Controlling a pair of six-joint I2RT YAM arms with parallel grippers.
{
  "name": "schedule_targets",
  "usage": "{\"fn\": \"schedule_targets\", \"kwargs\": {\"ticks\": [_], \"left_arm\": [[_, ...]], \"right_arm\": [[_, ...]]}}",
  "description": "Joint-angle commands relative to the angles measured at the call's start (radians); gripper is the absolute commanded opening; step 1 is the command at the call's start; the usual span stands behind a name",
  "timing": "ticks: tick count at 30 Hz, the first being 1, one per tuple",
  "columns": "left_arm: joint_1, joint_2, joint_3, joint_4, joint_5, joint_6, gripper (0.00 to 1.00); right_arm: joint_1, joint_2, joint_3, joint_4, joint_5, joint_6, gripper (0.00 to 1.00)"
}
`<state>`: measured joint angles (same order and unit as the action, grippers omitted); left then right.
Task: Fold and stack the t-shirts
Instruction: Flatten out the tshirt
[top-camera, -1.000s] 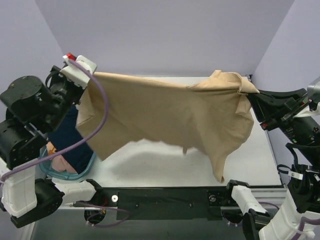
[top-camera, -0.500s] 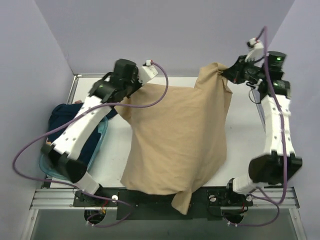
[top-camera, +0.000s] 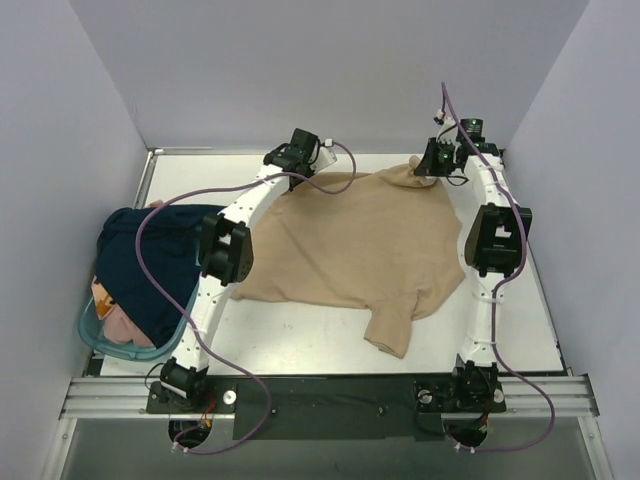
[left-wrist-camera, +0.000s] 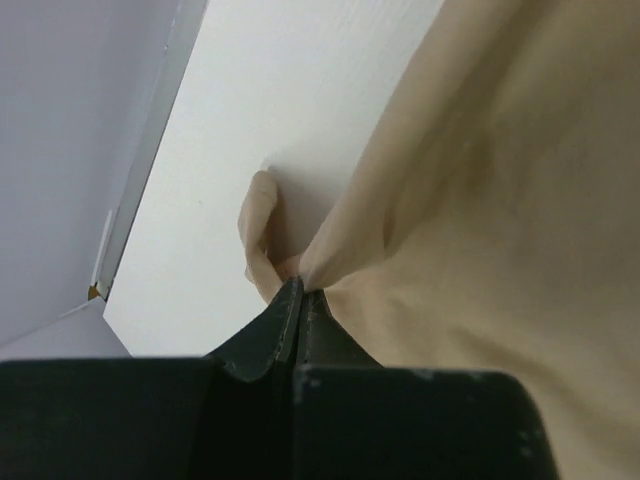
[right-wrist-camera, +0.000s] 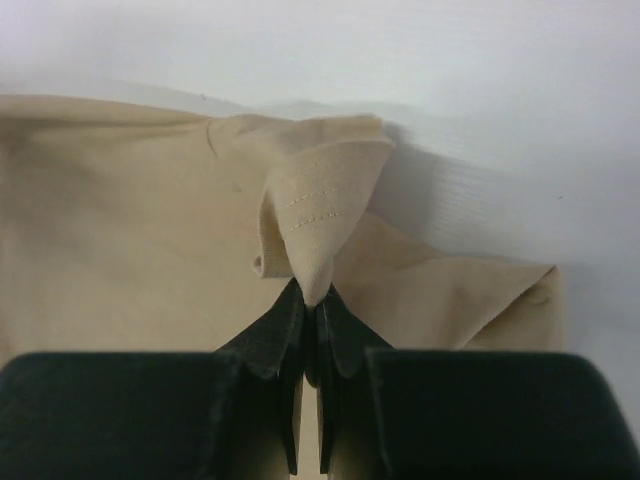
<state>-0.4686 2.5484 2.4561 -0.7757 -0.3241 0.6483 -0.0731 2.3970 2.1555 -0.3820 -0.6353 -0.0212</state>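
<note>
The tan t-shirt (top-camera: 355, 245) lies spread on the white table, one sleeve pointing to the near edge. My left gripper (top-camera: 303, 172) is shut on its far left corner; the left wrist view shows the jaws (left-wrist-camera: 300, 290) pinching a fold of tan cloth (left-wrist-camera: 480, 200). My right gripper (top-camera: 425, 168) is shut on the far right corner; the right wrist view shows the jaws (right-wrist-camera: 312, 300) pinching a stitched hem (right-wrist-camera: 320, 215). A dark navy t-shirt (top-camera: 150, 265) drapes over the teal basket at the left, with pinkish cloth (top-camera: 118, 322) under it.
The teal round basket (top-camera: 100, 340) stands at the table's left edge. Both arms stretch along the table to its far side. The back wall is close behind the grippers. The table's metal rail (top-camera: 320, 390) runs along the near edge.
Both grippers have swung from high up down to the far side of the table, carrying the tan shirt. The shirt hung in the air and now lies flat.
</note>
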Motion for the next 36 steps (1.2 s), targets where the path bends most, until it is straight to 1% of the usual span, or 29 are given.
{"fn": "schedule_targets", "kwargs": {"ticks": [1,2,4,8,10,11,12,13,14,15,16,17,18,19,20,21,22,23,24,25,26,27,28,29,30,31,32,33,36], "left_arm": [[0.007,-0.046,-0.015,0.192,-0.081,0.051,0.0],[0.007,-0.053,-0.064,0.217,-0.093,0.057,0.0],[0.007,-0.054,-0.097,0.272,-0.116,0.051,0.0],[0.015,-0.04,-0.072,0.361,-0.179,0.013,0.0],[0.015,-0.036,-0.046,0.392,-0.205,0.005,0.15],[0.015,-0.034,-0.033,0.407,-0.214,0.005,0.38],[0.016,-0.033,-0.025,0.444,-0.254,0.01,0.54],[0.018,-0.034,-0.01,0.464,-0.274,0.014,0.6],[0.021,-0.033,0.009,0.475,-0.314,0.017,0.7],[0.022,-0.034,0.047,0.469,-0.338,0.01,0.74],[0.03,-0.036,0.075,0.417,-0.336,0.001,0.77],[0.034,-0.049,0.127,0.382,-0.302,-0.031,0.78],[0.044,-0.059,0.139,0.301,-0.285,-0.048,0.78],[0.045,-0.104,0.136,0.267,-0.238,-0.088,0.78],[0.051,-0.175,0.12,0.181,-0.19,-0.107,0.78],[0.054,-0.216,0.042,0.144,-0.071,-0.12,0.78],[0.053,-0.325,-0.027,0.08,-0.012,-0.115,0.75],[0.051,-0.391,-0.166,0.053,0.1,-0.089,0.72],[0.041,-0.499,-0.266,0.035,0.14,-0.067,0.68],[0.027,-0.566,-0.442,0.032,0.219,-0.018,0.67],[0.018,-0.679,-0.591,0.014,0.252,0.005,0.66],[0.004,-0.727,-0.676,0.007,0.311,0.066,0.66],[-0.002,-0.822,-0.803,-0.003,0.324,0.092,0.66],[-0.008,-0.858,-0.869,-0.011,0.37,0.141,0.66],[-0.008,-0.914,-0.957,-0.054,0.393,0.161,0.65],[-0.002,-0.931,-0.986,-0.098,0.417,0.174,0.66],[0.001,-0.96,-1.058,-0.112,0.421,0.183,0.66],[0.002,-0.976,-1.095,-0.119,0.422,0.186,0.66],[-0.021,-1.051,-1.306,-0.073,0.369,0.223,0.66]], "right_arm": [[-0.008,-0.055,0.063,0.144,0.034,0.047,0.0],[-0.007,-0.05,0.057,0.176,0.031,0.055,0.0],[-0.004,-0.03,0.056,0.215,0.032,0.076,0.0],[0.002,-0.001,0.069,0.284,0.068,0.154,0.0],[0.002,0.016,0.104,0.291,0.104,0.204,0.1],[0.002,0.019,0.118,0.295,0.123,0.231,0.16],[0.004,0.022,0.139,0.295,0.132,0.243,0.22],[0.006,0.022,0.15,0.296,0.152,0.257,0.45],[0.006,0.019,0.17,0.287,0.16,0.26,0.56],[0.004,0.014,0.187,0.269,0.187,0.259,0.84],[0.004,-0.01,0.194,0.221,0.213,0.248,0.92],[0.003,-0.031,0.191,0.197,0.248,0.247,0.99],[-0.002,-0.088,0.178,0.139,0.267,0.25,1.0],[-0.007,-0.134,0.111,0.117,0.302,0.254,1.0],[-0.01,-0.241,0.06,0.068,0.35,0.26,1.0],[-0.01,-0.296,-0.092,0.049,0.388,0.264,1.0],[-0.008,-0.434,-0.177,0.049,0.449,0.277,1.0],[-0.008,-0.494,-0.365,0.054,0.473,0.286,1.0],[-0.008,-0.616,-0.467,0.055,0.497,0.303,1.0],[-0.007,-0.668,-0.614,0.066,0.503,0.314,1.0],[-0.002,-0.761,-0.696,0.069,0.509,0.331,1.0],[0.005,-0.833,-0.808,0.071,0.507,0.342,1.0],[0.01,-0.86,-0.866,0.068,0.497,0.354,1.0],[0.016,-0.906,-0.947,0.051,0.491,0.359,0.99],[0.018,-0.923,-0.98,0.036,0.487,0.368,0.96],[0.019,-0.962,-1.037,-0.004,0.497,0.391,0.93],[0.019,-0.982,-1.084,-0.026,0.516,0.398,0.89],[0.019,-1.019,-1.106,-0.067,0.519,0.409,0.85],[0.021,-1.093,-1.261,-0.071,0.51,0.444,0.8]]}}
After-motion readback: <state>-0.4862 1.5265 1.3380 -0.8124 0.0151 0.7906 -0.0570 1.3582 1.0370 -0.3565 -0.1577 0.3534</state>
